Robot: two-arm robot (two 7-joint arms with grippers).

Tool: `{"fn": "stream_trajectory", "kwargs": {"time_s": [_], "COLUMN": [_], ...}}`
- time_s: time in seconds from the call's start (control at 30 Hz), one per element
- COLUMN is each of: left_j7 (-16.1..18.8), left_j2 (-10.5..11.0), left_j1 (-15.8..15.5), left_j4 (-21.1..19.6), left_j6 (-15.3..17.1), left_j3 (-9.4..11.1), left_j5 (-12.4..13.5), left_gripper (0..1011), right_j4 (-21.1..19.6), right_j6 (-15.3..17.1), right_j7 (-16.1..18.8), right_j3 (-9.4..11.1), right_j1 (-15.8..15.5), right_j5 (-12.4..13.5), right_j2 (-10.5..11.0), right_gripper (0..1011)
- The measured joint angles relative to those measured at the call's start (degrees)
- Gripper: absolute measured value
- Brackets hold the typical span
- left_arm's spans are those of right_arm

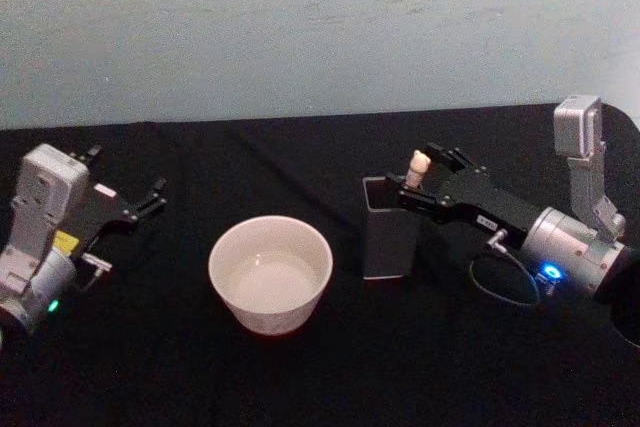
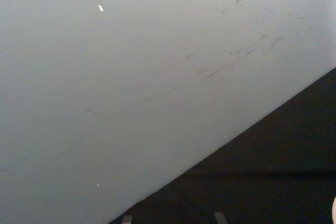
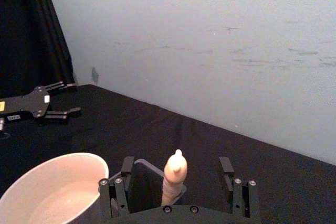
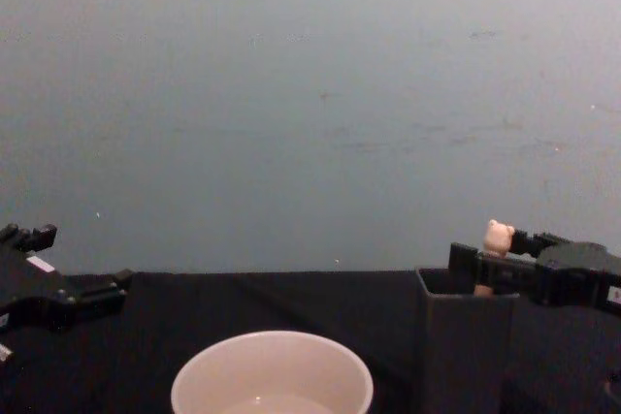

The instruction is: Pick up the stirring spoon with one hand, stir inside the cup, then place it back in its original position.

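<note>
peach bear-topped stirring spoon stands inside the spread right gripper

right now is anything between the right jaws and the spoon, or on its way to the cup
Nothing visible. The right gripper, jaws open, straddles the stirring spoon in the holder; the cup sits apart on the holder's left.

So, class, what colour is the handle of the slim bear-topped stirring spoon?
Peach-beige. The slim stirring spoon shows its handle best in the right wrist view.

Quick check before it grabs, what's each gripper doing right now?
Left gripper: open, empty.
Right gripper: open, fingers astride the stirring spoon, not gripping.
</note>
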Motion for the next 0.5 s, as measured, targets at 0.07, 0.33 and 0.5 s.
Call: {"fn": "stream_trajectory", "kwargs": {"time_s": [0.07,0.33,0.5], "left_j7": [0.0,0.0,0.0], "left_j2": [0.0,0.0,0.0], "left_j1": [0.0,0.0,0.0], "left_j4": [0.0,0.0,0.0], "left_j6": [0.0,0.0,0.0], "left_j3": [0.0,0.0,0.0], "left_j5": [0.0,0.0,0.0], "left_gripper": [1001,1001,1001], "right_j4": [0.3,0.3,0.3], "right_j6": [0.0,-0.1,-0.1], "right_j7": [0.2,0.2,0.2], "right_j3": [-0.1,-0.2,-0.1], "right_j1": [0.2,0.2,0.2], "right_j5": [-0.1,-0.3,-0.3], "right_j2": [-0.2,-0.2,-0.2], "right_gripper": [1002,1002,1002]}}
